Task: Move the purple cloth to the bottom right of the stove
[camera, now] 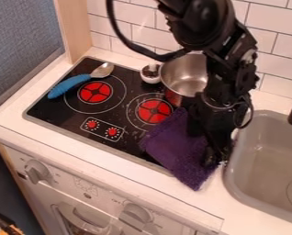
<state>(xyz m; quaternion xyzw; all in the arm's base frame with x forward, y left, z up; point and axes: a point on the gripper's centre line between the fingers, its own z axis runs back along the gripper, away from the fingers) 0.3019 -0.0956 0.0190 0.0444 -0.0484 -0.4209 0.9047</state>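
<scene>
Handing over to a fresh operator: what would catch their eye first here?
The purple cloth lies over the front right corner of the stove, the gripper at its right side. Then the left burner and right burner, bright red on black, and the blue-handled spoon, far left.

Kitchen setting, stove (pixel 47 110) beside grey sink (pixel 249 158), white tiled wall (pixel 274 48), knobbed appliance (oven-like) (pixel 87 197) below

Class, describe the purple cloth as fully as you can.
The purple cloth looks soft and fuzzy, like towelling. It lies slanted, roughly flat, its upper left part over the stove's lower right corner, its lowest corner on the countertop. The gripper hides part of its right side; contact is unclear.
</scene>
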